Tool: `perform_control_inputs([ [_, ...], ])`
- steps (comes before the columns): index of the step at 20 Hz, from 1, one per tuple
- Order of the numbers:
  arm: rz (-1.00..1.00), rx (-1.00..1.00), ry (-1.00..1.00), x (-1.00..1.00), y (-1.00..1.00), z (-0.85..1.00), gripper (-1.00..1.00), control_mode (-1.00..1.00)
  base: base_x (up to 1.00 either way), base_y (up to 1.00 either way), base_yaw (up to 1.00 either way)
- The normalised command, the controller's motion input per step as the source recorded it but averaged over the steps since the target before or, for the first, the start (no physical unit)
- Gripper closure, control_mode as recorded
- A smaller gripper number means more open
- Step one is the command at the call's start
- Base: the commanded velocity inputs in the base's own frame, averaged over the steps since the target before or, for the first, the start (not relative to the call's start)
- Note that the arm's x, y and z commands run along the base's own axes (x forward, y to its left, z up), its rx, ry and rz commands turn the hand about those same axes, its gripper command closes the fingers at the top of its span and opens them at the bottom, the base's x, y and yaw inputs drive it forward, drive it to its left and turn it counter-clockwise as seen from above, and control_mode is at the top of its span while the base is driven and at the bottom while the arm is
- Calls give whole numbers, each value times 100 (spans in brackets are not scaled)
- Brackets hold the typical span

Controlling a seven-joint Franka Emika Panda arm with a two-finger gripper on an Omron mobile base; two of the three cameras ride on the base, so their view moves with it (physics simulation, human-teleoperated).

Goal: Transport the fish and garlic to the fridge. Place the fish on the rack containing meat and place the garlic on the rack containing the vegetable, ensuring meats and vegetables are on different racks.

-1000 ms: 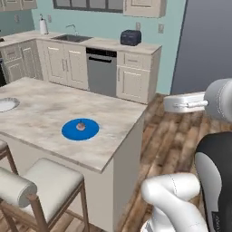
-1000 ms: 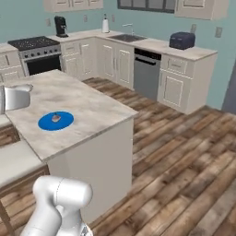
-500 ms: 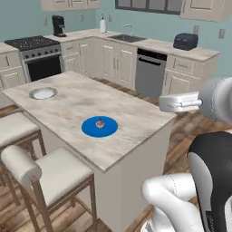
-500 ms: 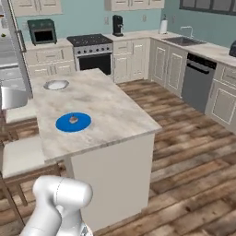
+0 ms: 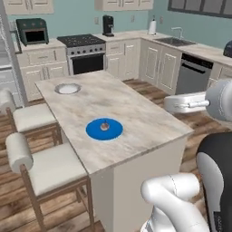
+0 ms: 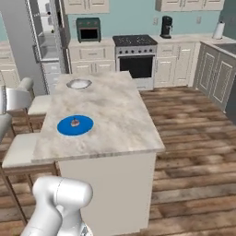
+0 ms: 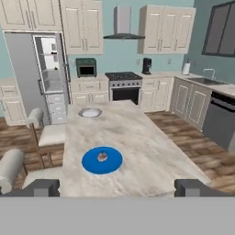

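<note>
A small pinkish-tan bulb, the garlic (image 7: 103, 156), rests on a blue plate (image 7: 114, 166) near the middle of the marble island (image 5: 136, 113); both base views show it too, garlic (image 5: 104, 125) and garlic (image 6: 74, 122). My gripper (image 7: 117, 188) hangs open and empty in the air at the island's near end, well short of the plate; from the left base camera the gripper (image 5: 168, 104) is off the island's right side. The fridge (image 7: 49, 69) stands at the far left with a door open. Its racks show, but the meat and the vegetable are too small to make out. The fish is hidden.
A white bowl (image 7: 90, 112) sits at the island's far end, its contents unclear. Two stools (image 5: 41, 158) line the island's left side. A stove (image 7: 123, 87), cabinets and a dishwasher (image 7: 220, 119) run along the back and right walls. Wooden floor lies open to the right.
The base has swung around, so the whole scene shifted: the island now runs lengthwise ahead and the fridge has come into view. The gripper stays open and empty.
</note>
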Motion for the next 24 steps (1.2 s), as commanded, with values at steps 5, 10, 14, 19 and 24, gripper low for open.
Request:
perform_control_inputs([
  [5, 0, 0, 0, 0, 0, 0, -100, 100, 56, 0, 23],
  [10, 0, 0, 0, 0, 0, 0, -100, 100, 54, -31, 34],
  [14, 0, 0, 0, 0, 0, 0, -100, 100, 68, -19, 41],
  [19, 0, 0, 0, 0, 0, 0, -100, 100, 58, -11, 41],
  [24, 0, 0, 0, 0, 0, 0, -100, 100, 41, -14, 35],
])
